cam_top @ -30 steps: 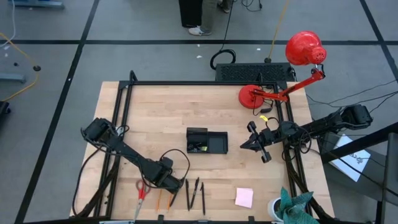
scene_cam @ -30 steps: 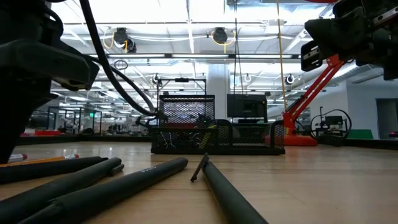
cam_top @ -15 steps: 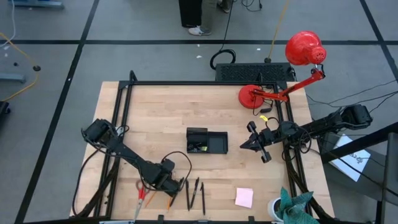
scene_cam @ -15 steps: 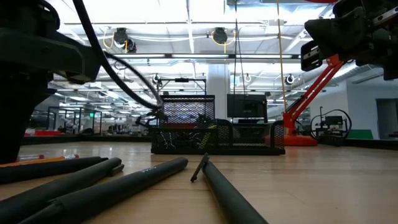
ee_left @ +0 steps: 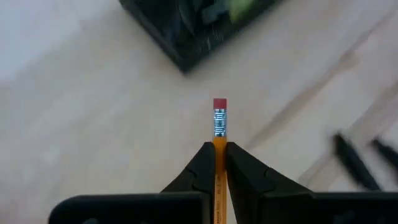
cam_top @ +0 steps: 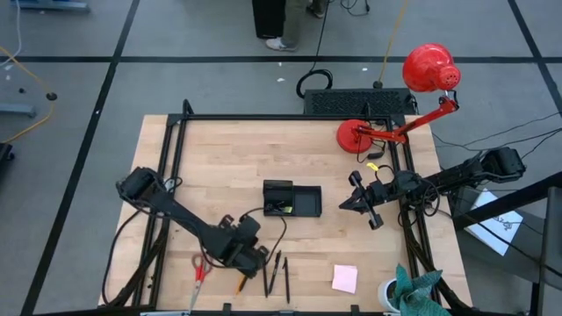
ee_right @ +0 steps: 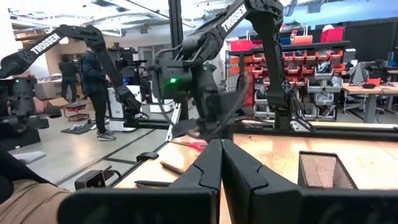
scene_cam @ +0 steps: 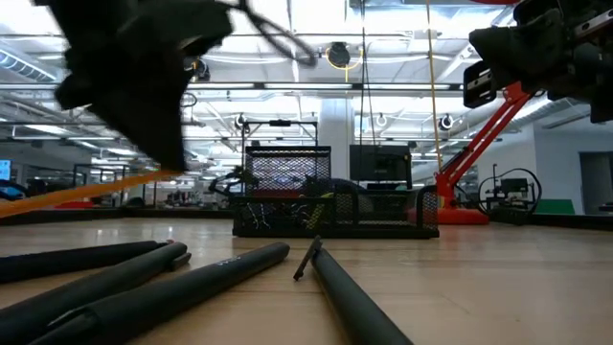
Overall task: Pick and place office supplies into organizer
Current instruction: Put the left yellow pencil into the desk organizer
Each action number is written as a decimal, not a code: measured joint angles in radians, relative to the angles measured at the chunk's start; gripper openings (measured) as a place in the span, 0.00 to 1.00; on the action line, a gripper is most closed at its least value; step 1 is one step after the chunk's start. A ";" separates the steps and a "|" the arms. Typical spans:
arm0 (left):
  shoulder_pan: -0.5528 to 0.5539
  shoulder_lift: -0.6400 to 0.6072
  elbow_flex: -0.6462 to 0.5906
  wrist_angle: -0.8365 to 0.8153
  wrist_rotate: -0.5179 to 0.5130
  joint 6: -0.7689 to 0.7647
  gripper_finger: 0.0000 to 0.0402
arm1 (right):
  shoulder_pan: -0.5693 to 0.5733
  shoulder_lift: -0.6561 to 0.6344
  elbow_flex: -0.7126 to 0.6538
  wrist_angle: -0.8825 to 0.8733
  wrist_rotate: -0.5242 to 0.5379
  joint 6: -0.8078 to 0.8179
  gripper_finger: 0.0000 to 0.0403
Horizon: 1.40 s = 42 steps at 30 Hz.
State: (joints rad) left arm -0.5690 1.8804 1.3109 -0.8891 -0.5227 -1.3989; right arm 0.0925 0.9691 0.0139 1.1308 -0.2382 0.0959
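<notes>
My left gripper [cam_top: 252, 255] hovers near the table's front edge, left of centre, shut on an orange pencil [ee_left: 219, 121] with a red eraser. In the low view the pencil [scene_cam: 77, 195] slants above the wood. The organizer [cam_top: 292, 199], a low black tray, stands at mid-table, just beyond the gripper [ee_left: 219, 149]. Three black pens [cam_top: 275, 270], red-handled scissors [cam_top: 199, 269] and a pink sticky-note pad [cam_top: 344, 278] lie flat along the front edge. My right gripper [cam_top: 343, 207] waits shut above the table, right of the organizer. My left gripper pinches the pencil's orange shaft just behind the metal ferrule [ee_left: 219, 144] between its two fingers. The pencil lies along the fingers, its eraser end [ee_left: 219, 104] poking out past the tips. The fingers slant down toward the organizer. The pencil is lifted clear of the table.
A red desk lamp [cam_top: 356, 136] stands at the far right, a black slab [cam_top: 360, 103] behind it. A white pot with a teal-green leafy plant sits at the front right corner. Black frame rails [cam_top: 171, 167] run along the table's sides. People stand in the room beyond.
My left gripper has risen from the table's front edge and turned, shifting a little toward the right edge. The orange pencil, which lay on the wood half a second ago, has come up with it and now hangs clear and slanted.
</notes>
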 joint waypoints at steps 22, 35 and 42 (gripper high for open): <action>0.173 -0.304 0.003 0.853 -0.055 1.677 0.08 | 0.000 -0.006 0.001 0.024 0.000 0.005 0.01; 0.510 -0.321 -0.243 1.142 0.445 1.668 0.08 | 0.001 -0.007 0.001 0.039 -0.002 0.042 0.01; 0.596 -0.317 -0.365 1.299 0.602 1.601 0.08 | 0.001 -0.007 0.001 0.032 -0.001 0.042 0.01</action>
State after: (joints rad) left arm 0.0271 1.5633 0.9454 0.4100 0.0789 0.2016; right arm 0.0933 0.9623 0.0147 1.1629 -0.2390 0.1379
